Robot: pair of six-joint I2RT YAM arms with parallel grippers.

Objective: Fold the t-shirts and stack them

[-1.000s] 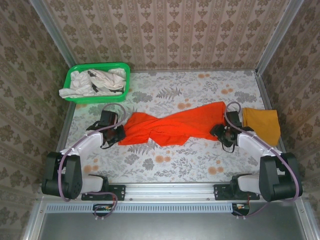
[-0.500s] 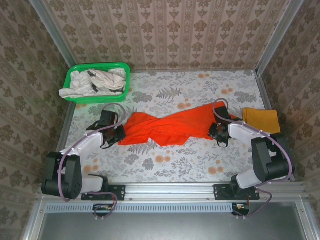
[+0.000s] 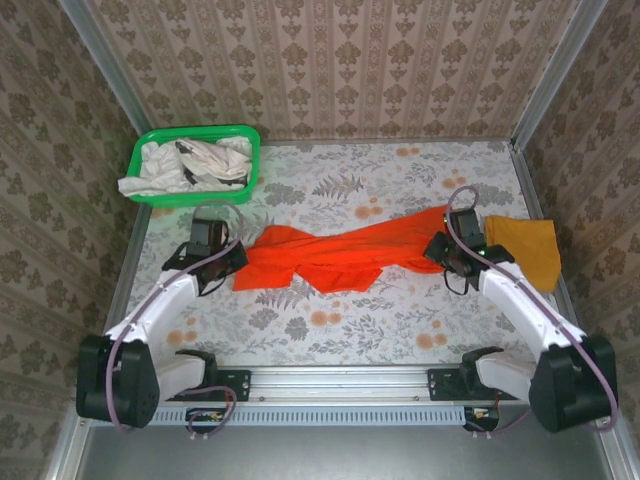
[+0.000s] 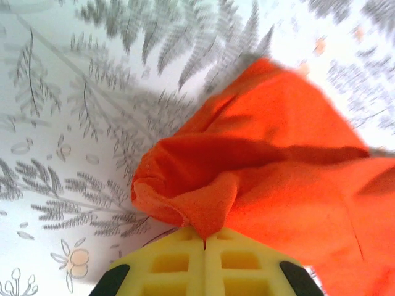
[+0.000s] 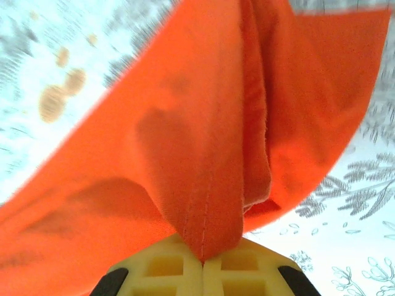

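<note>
Orange-red t-shirt [image 3: 340, 258], end effectors [image 4: 204, 237] [image 5: 202, 259] clamping, perhaps lifted

Lab booth: wallpapered walls [image 3: 330, 60], aluminium rails [image 3: 330, 378].

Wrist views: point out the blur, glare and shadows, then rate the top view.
Left wrist: the orange-red shirt has a smeared upper-right edge and casts a soft shadow on the washed-out table. Right wrist: the shirt near the lens is soft, the table at upper left blown out. Top external: even light, sharp throughout.
</note>
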